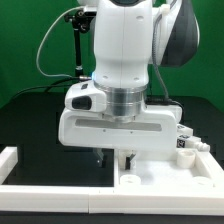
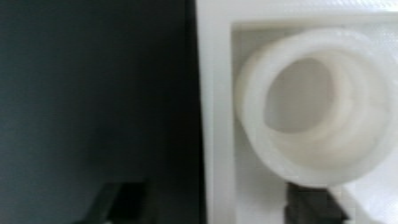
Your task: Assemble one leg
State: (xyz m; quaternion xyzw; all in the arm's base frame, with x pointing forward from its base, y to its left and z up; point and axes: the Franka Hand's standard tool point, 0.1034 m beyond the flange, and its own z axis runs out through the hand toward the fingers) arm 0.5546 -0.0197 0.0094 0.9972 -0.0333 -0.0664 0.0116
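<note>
My gripper (image 1: 113, 160) hangs low over the far left corner of the big white tray-like panel (image 1: 165, 182). In the wrist view the gripper (image 2: 224, 205) is open and holds nothing. One finger (image 2: 121, 205) is over the dark table and the other finger (image 2: 331, 203) is over the panel, so the jaws straddle the panel's edge (image 2: 217, 100). A raised round socket (image 2: 311, 95) on the panel lies just ahead of the fingers. Small white legs (image 1: 186, 152) with black-and-white tags sit at the exterior view's right, behind the panel and apart from the gripper.
A white raised border (image 1: 14, 160) runs along the exterior view's left and along the front (image 1: 60, 196). The table top (image 1: 40, 125) is black. A black stand with cables (image 1: 78, 45) rises at the back.
</note>
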